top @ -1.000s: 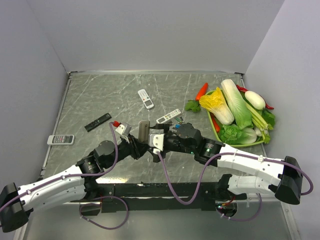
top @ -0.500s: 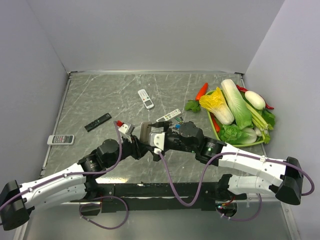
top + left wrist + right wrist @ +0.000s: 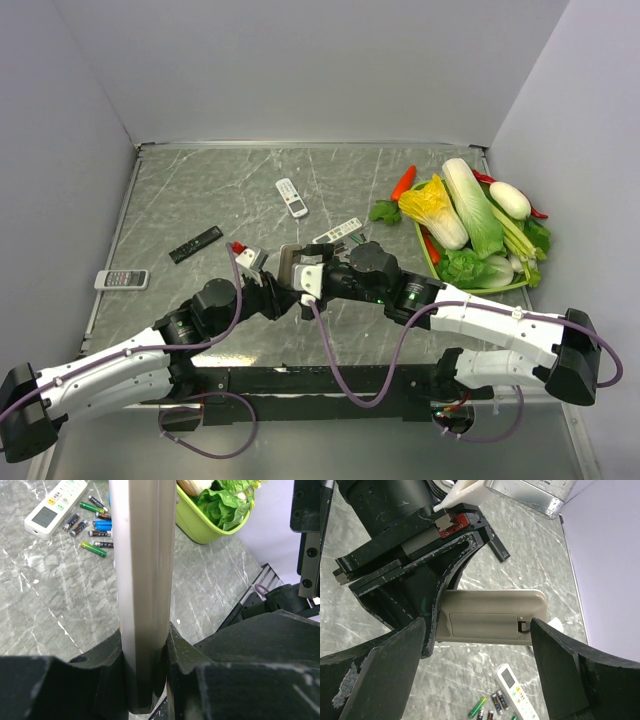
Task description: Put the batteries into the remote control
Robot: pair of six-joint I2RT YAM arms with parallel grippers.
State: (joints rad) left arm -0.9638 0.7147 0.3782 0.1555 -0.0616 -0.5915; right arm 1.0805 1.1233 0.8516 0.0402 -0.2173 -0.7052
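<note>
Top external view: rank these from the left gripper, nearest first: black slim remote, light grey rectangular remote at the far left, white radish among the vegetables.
1. black slim remote: up and left of the left gripper, nearest.
2. light grey rectangular remote: far left, clearly farther out.
3. white radish: far right and towards the back, farthest.

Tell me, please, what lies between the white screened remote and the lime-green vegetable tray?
Small green, blue and dark batteries, in the left wrist view; the clamped grey-beige remote hides the rest.
</note>
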